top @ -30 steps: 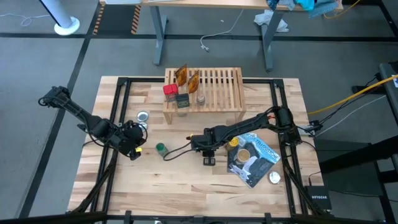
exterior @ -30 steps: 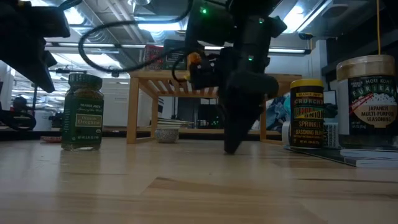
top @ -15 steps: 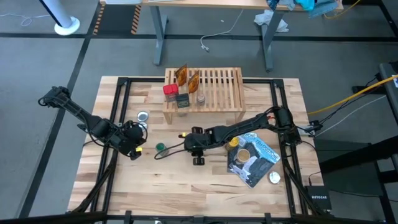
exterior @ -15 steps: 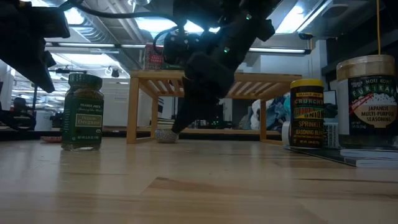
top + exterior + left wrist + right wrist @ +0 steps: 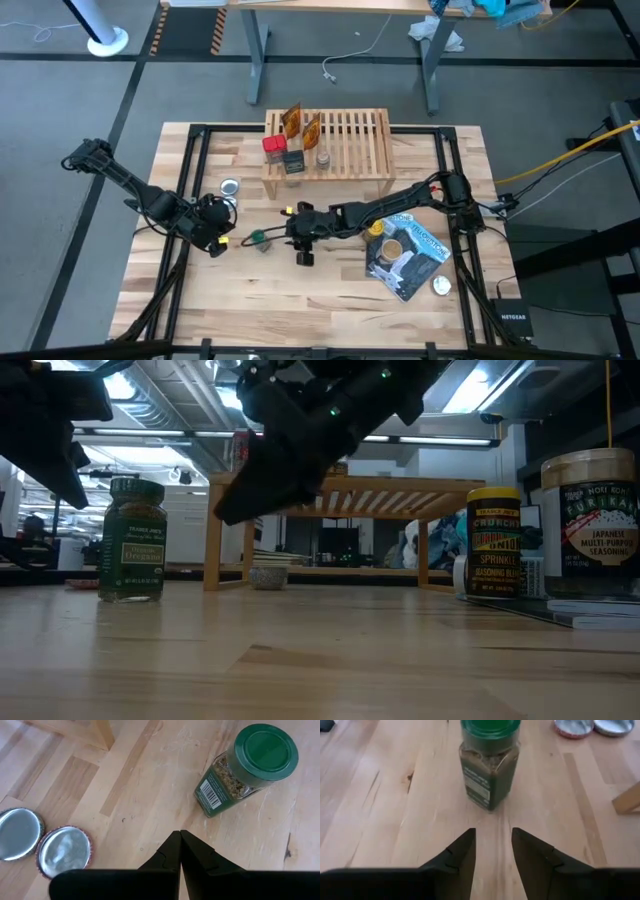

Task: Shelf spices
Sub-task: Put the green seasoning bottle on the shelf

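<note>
The right hand (image 5: pixel 492 845), fingers parted and holding nothing, is pointing at the green-capped jar (image 5: pixel 490 762) standing on the counter (image 5: pixel 330 300) before the shelf (image 5: pixel 330 145), near the closed, empty left hand (image 5: pixel 179 845).

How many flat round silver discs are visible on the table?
3: two discs lie touching side by side on the table's left part near the left gripper; one disc lies beside the glossy magazine at right. Others may be hidden.

Green-capped jar (image 5: pixel 490 760), silver discs (image 5: pixel 40 840), light-wood table (image 5: pixel 150 780)
</note>
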